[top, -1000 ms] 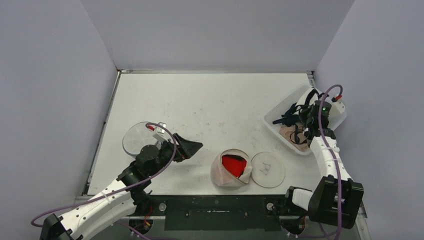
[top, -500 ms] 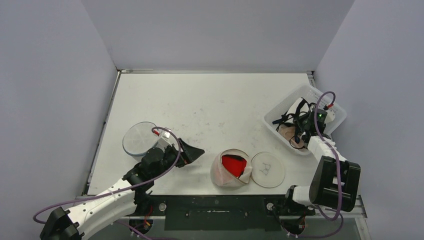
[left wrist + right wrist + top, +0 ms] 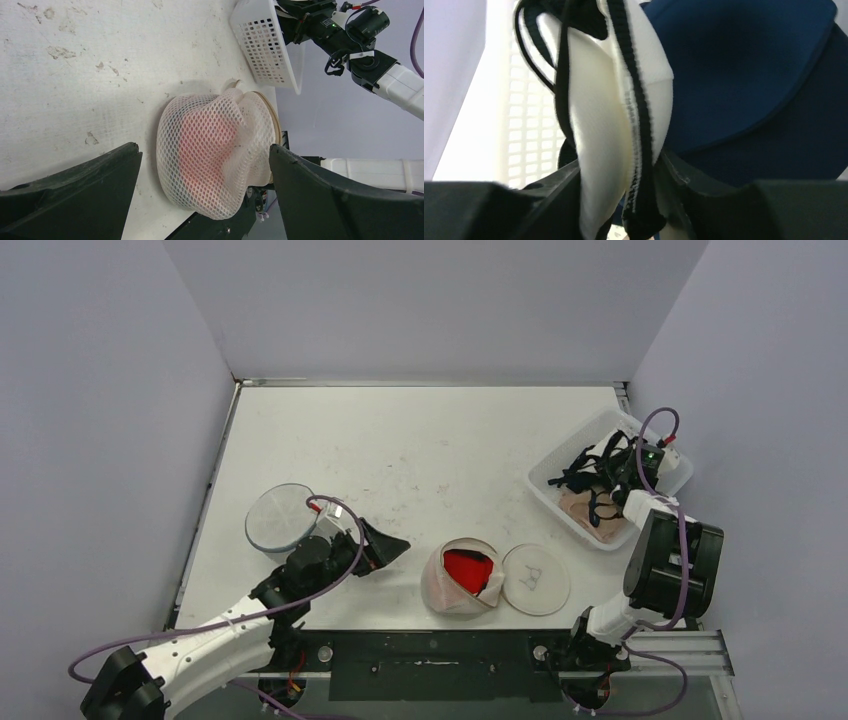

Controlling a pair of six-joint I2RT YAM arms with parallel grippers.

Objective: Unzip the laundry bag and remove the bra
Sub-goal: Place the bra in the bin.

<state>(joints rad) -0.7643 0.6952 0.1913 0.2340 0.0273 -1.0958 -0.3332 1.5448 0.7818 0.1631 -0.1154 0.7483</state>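
The laundry bag [image 3: 462, 578] sits low in the middle of the top view, near the front edge of the table [image 3: 420, 440]. It is open at the top, and red fabric [image 3: 468, 568] shows inside. A round panel [image 3: 536, 580] lies flat against its right side. In the left wrist view the bag [image 3: 215, 155] is a slumped dome of pale mesh with a pink blur showing through it.

The bra [image 3: 598, 453], white with black edging, is well apart from the bag, in the white basket [image 3: 541, 483] at the right edge of the frame, over other garments. The right wrist view shows its white cup [image 3: 609, 125] hanging down between the right fingers [image 3: 544, 200]. They stand a little apart with the fabric filling the gap, but whether they pinch it cannot be told. A navy cup [image 3: 749, 80] fills the upper right behind it.

The left fingers [image 3: 382, 539] are spread wide and hold nothing. They are low over the table to the left of the bag and point toward it. A round mesh bag lies further left.
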